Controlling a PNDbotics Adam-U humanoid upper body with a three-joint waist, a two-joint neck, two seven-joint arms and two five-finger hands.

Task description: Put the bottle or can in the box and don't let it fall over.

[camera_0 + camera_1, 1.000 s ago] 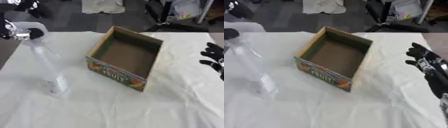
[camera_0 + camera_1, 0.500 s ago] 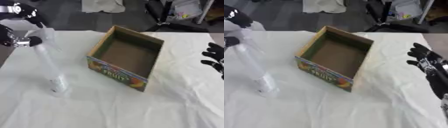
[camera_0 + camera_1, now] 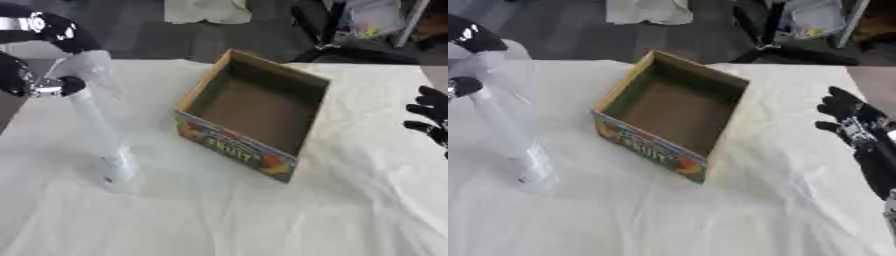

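My left hand (image 3: 39, 82) is now open round the clear bottle's (image 3: 98, 130) top near the table's (image 3: 262, 215) left edge, the bottle standing upright; right hand (image 3: 855, 125) idles spread.

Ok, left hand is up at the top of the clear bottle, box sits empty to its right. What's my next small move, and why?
Probably close the left fingers on the bottle before lifting it and carrying it right. It stands on the white cloth, left of the open box, with the left hand around its top only. The box wall facing it must be cleared, and a high grip could let the base swing. The right hand waits open at the right edge.
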